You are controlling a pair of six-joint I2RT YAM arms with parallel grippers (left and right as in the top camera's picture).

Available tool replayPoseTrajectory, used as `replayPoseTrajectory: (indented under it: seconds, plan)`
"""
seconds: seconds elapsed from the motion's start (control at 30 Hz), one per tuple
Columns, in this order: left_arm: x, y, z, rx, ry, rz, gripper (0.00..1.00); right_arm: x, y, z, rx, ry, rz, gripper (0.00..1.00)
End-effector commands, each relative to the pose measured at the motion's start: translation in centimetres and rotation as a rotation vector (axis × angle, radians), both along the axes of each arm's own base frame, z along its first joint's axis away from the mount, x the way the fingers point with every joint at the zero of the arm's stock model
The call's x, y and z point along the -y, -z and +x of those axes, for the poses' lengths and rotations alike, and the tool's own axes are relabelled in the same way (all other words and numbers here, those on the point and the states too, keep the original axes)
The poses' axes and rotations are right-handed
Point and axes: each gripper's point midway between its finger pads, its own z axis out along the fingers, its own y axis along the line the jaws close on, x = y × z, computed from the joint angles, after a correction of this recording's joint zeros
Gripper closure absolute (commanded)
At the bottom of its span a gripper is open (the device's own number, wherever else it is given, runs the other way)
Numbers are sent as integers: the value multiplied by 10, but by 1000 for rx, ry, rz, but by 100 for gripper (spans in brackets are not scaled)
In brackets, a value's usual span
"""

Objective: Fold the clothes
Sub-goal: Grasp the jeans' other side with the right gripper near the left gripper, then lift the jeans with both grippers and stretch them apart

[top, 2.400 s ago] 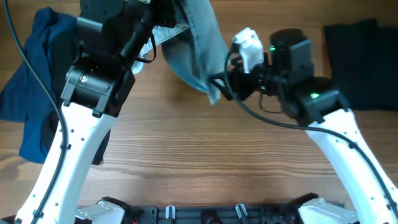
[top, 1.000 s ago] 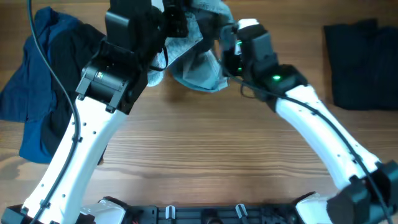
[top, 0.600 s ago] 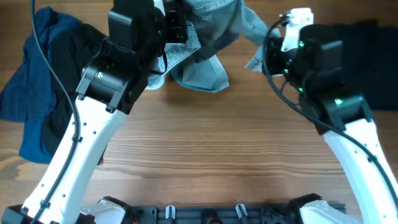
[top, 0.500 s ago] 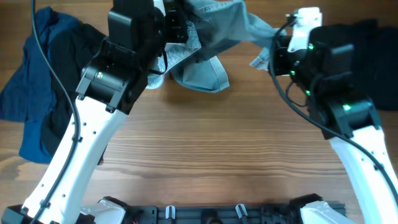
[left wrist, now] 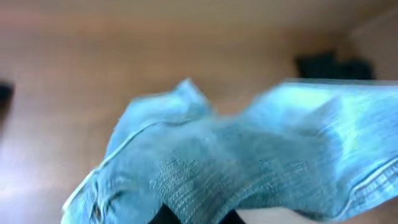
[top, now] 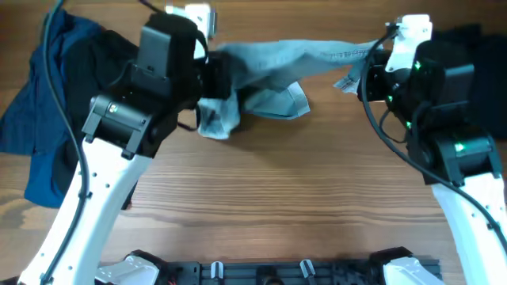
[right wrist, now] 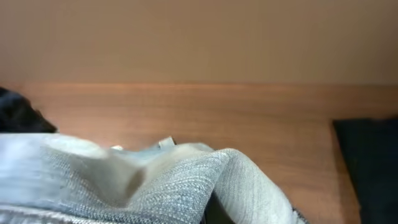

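**Desk:** What are the hands holding?

**Me:** Both are clamped hard on the denim shorts [top: 289,57]. My left gripper [top: 215,77] pinches one end and my right gripper [top: 371,62] the other. The cloth is stretched between them above the table [top: 277,198]. A loose part sags under the middle; I can't tell whether it touches the wood.

**Desk:** And the arms?

**Me:** The left arm rises from the near edge and bends inward, wrist pointing right; the right arm mirrors it. On both wrist cameras denim fills the lower frame, so I can't see the fingers.

**Desk:** Other clothes?

**Me:** A royal-blue garment [top: 32,119] with a black garment [top: 75,79] on it lies far left, and a dark folded garment [top: 483,43] far right.
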Motion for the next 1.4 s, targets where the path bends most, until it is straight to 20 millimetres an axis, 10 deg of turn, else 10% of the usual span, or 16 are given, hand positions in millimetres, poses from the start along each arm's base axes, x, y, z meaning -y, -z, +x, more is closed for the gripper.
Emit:
replayPoseTrajectory:
  seconds: [0.0, 0.3, 0.47, 0.6, 0.8, 1.17, 1.37]
  plan:
    - [3, 36, 0, -131, 24, 60, 95, -11, 17, 13, -51, -51, 11, 96]
    - [10, 113, 15, -318, 71, 186, 95, -29, 118, 54, -293, -86, 6, 96]
    - [9, 132, 7, -352, 206, 282, 67, -33, 159, 70, -363, -87, -1, 96]
    - [1, 138, -9, -383, 318, 364, 42, -36, 169, 72, -381, -97, 4, 96]
    - [-5, 148, -18, -435, 344, 403, 32, -36, 168, 73, -377, -98, 6, 96]
    - [-32, 186, -16, -581, 295, 497, 37, -37, 169, 72, -382, -103, 7, 96]
    - [-64, 198, -19, -682, 233, 532, 81, -37, 168, 72, -378, -112, -3, 96]
